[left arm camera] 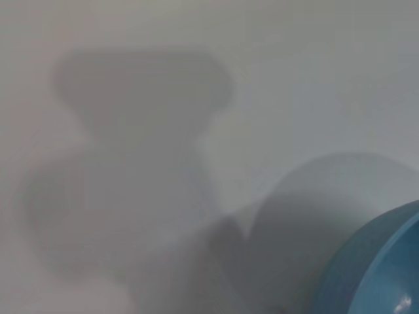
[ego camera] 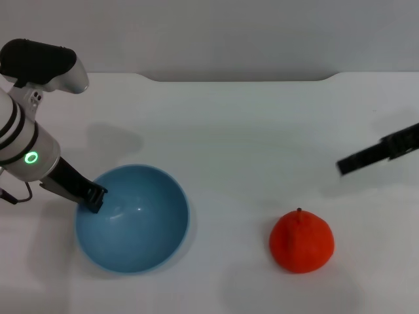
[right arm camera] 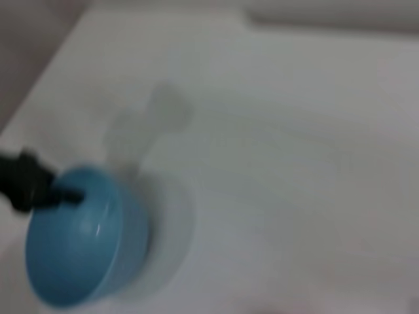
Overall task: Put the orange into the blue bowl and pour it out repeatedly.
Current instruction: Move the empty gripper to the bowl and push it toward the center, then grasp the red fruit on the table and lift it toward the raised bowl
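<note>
The blue bowl [ego camera: 134, 226] is at the front left and holds nothing. My left gripper [ego camera: 95, 196] is shut on its left rim. The bowl also shows in the left wrist view [left arm camera: 386, 261] and in the right wrist view [right arm camera: 75, 252], where it looks tipped, with the left gripper [right arm camera: 62, 194] at its rim. The orange [ego camera: 302, 241] lies on the white table [ego camera: 236, 131] at the front right, stem nub up, well apart from the bowl. My right gripper [ego camera: 345, 166] hovers at the right edge, behind and to the right of the orange, touching nothing.
The table's far edge [ego camera: 242, 80] runs across the back with a grey wall behind it. The bowl casts a shadow [right arm camera: 173, 222] on the table beside it. Nothing else lies on the table.
</note>
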`<act>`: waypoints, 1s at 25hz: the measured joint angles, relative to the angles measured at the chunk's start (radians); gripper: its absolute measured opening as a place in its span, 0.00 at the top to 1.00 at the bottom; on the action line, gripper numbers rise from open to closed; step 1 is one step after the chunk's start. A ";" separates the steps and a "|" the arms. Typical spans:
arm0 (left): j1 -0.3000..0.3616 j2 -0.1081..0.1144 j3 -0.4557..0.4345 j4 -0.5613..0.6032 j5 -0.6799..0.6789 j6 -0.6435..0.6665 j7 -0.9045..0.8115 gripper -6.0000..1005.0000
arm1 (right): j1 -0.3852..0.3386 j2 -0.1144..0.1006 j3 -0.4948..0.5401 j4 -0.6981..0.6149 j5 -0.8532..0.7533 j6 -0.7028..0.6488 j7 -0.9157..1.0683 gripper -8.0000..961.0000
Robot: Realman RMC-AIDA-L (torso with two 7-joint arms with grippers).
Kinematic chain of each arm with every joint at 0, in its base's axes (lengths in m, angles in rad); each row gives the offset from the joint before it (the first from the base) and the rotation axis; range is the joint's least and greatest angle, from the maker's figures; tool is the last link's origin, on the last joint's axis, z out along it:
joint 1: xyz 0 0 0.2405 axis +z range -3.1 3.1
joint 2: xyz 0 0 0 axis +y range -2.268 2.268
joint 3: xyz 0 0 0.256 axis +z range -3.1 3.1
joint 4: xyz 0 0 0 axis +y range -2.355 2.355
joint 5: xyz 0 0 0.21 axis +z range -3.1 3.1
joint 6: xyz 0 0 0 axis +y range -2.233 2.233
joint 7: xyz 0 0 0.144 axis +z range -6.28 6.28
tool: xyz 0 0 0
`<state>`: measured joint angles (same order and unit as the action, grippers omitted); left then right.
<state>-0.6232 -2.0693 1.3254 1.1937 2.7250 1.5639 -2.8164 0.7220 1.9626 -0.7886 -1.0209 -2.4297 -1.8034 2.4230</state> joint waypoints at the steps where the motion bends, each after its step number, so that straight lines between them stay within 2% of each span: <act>1: 0.000 0.000 0.000 0.001 0.000 0.001 0.000 0.99 | 0.006 0.006 -0.036 0.000 -0.001 -0.003 0.009 0.40; 4: 0.000 0.001 0.000 0.001 0.000 0.004 0.000 0.99 | 0.024 0.040 -0.122 0.002 -0.025 -0.001 0.014 0.40; 5: 0.000 0.001 0.001 0.001 0.000 0.004 0.000 0.99 | 0.040 0.072 -0.156 0.002 -0.076 0.006 0.014 0.40; 6: 0.000 0.001 0.004 0.001 0.000 0.005 0.000 0.99 | 0.040 0.072 -0.156 0.002 -0.076 0.006 0.014 0.40; 7: 0.000 0.001 0.006 0.001 0.000 0.005 0.000 0.99 | 0.050 0.089 -0.167 0.003 -0.110 0.011 0.014 0.40; 9: 0.000 0.001 0.013 0.001 0.000 0.006 0.000 0.99 | 0.063 0.107 -0.195 0.017 -0.139 0.028 0.014 0.40; 15: 0.001 0.001 0.019 0.003 -0.001 0.007 0.000 0.99 | 0.080 0.111 -0.298 0.106 -0.129 0.140 0.055 0.40; 21: 0.002 0.000 0.025 0.003 -0.002 0.008 0.000 0.99 | 0.084 0.111 -0.366 0.198 -0.033 0.227 0.050 0.40; 25: 0.001 0.000 0.025 0.003 -0.002 0.009 0.000 0.99 | 0.085 0.112 -0.466 0.216 -0.019 0.257 0.044 0.40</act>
<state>-0.6221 -2.0694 1.3500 1.1966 2.7227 1.5724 -2.8164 0.8066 2.0744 -1.2541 -0.8049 -2.4490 -1.5463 2.4668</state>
